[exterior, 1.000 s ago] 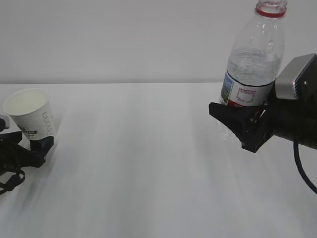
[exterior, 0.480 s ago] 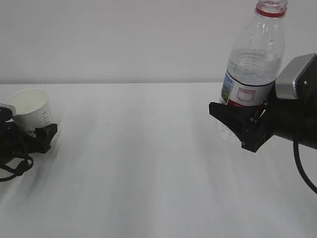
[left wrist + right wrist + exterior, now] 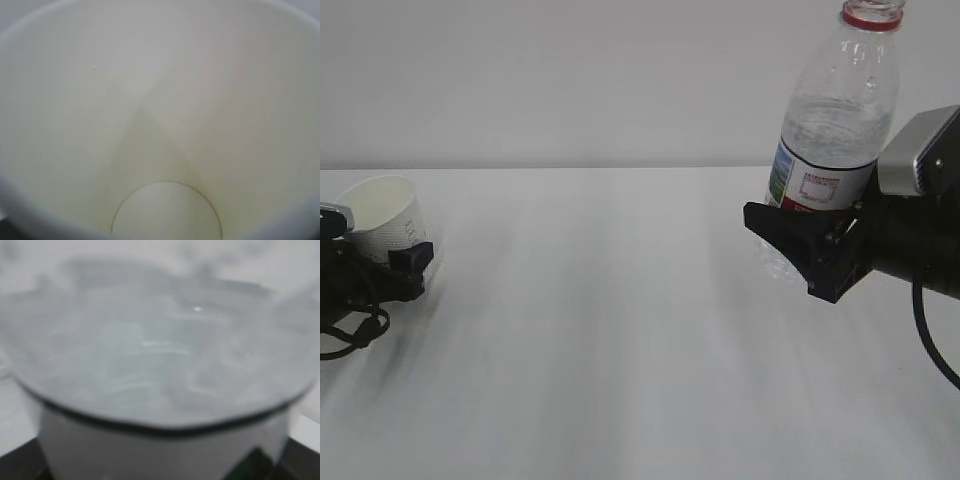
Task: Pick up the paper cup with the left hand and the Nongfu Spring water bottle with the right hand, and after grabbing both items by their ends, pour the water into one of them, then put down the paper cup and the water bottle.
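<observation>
White table (image 3: 620,330): a flat matte surface, taken here as the landmark. It is cut off by the frame at left, right and bottom. A broad bare stretch lies open across its middle, between the two arms.

Right hand (image 3: 798,243), a black robot gripper arm with silver-grey plate and black cable: seen over the table's right side and cut off at the right edge. Its fingers are clamped around the lower body of the bottle, which is held clear of the table.

Tall clear ribbed plastic Nongfu Spring water bottle (image 3: 835,130), with red neck ring and red-and-white label: held nearly upright above the table's right side. The mouth is cropped by the top edge and the clear base shows below the fingers. A blurred close-up of it is shown in the right wrist view (image 3: 160,355).

Left hand (image 3: 390,268), a black gripper arm: at the table's far left edge, mostly out of frame. Its fingers are seen against the cup's base; whether the cup is gripped cannot be told.

Small white tapered paper cup (image 3: 382,222): at the table's left edge, tilted, its base hidden by the fingers. A cream interior fills the left wrist view (image 3: 160,100).
</observation>
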Controlling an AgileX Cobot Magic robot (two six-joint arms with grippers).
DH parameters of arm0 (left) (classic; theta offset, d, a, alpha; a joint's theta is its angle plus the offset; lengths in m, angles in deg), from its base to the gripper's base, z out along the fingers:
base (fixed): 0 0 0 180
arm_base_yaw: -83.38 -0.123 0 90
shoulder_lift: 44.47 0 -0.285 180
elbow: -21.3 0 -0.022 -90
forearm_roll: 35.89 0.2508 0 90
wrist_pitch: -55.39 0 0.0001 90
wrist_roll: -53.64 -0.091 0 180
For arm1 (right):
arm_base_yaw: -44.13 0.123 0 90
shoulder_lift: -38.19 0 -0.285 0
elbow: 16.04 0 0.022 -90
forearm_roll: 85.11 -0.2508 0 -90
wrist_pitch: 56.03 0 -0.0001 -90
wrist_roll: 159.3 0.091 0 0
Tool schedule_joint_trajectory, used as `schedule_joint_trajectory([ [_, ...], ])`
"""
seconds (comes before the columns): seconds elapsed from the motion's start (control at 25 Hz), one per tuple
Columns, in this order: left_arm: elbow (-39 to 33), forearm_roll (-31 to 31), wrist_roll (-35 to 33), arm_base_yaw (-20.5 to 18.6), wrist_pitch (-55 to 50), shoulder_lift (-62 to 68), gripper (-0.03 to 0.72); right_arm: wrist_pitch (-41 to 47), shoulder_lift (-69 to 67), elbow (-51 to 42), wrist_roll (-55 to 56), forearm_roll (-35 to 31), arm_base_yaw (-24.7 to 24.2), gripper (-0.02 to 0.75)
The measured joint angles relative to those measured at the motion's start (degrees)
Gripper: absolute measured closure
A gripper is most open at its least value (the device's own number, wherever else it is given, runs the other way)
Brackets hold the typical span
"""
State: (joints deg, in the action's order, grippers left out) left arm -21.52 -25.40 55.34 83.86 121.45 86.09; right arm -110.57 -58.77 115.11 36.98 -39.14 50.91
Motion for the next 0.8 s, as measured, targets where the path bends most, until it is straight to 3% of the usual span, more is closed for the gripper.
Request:
schedule_joint_trajectory([
  [0.24, -0.6, 2.3, 0.0, 0.0, 0.4, -0.1, 0.143, 0.2, 0.0, 0.0, 0.0, 0.0, 0.0, 0.206],
  [0.56, -8.8, 6.6, 0.1, 0.0, 0.2, -7.3, 0.143, 2.9, 0.0, 0.0, -0.5, -0.1, 0.0, 0.205],
  [0.8, -13.2, 12.8, 4.2, 0.0, 0.2, -12.5, 0.144, 3.2, 0.0, 0.0, -0.6, -0.1, 0.0, 0.205],
])
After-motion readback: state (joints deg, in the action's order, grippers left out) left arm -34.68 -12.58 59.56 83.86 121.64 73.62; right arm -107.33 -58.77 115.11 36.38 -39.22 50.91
